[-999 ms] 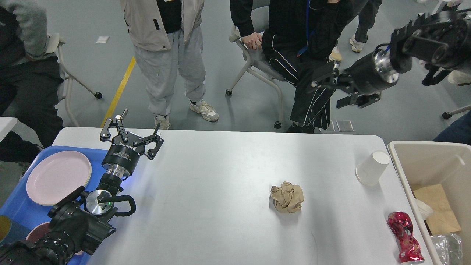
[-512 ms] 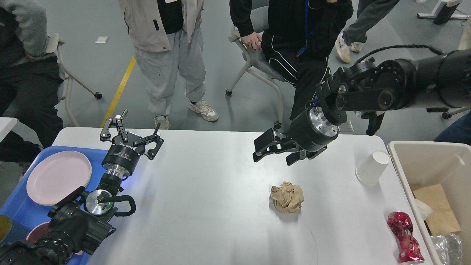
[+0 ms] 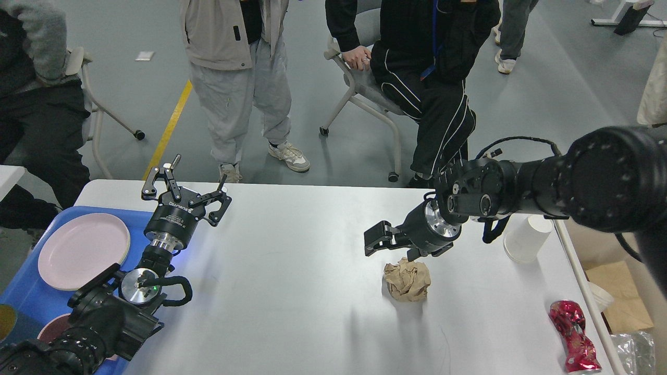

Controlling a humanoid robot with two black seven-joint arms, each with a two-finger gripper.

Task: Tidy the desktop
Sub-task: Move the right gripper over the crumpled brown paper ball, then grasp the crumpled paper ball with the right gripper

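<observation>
Brown crumpled paper (image 3: 407, 280) sits in a ball near the middle of the white bench (image 3: 292, 291), which fills the lower part of my view from the blue tray (image 3: 23, 302) on my left to the beige bin (image 3: 620, 271) on my right. My right claw (image 3: 393, 249) hangs just above the far side of the paper ball, and its fingers are spread apart with nothing between them. I cannot tell if a fingertip touches the paper. My right arm reaches in from the right side, passing over the white paper cup (image 3: 525, 238), which leans a little and stands near the bin. A shiny red wrapper (image 3: 575, 335) lies on the bench near the front right corner, well apart from the paper ball. My left claw (image 3: 191, 185) points forward over the far left part of the bench, just beside the tray, with its fingers wide apart and holding nothing. A pink plate (image 3: 83, 250) lies in the tray. People stand and sit on the grey floor beyond the bench.
</observation>
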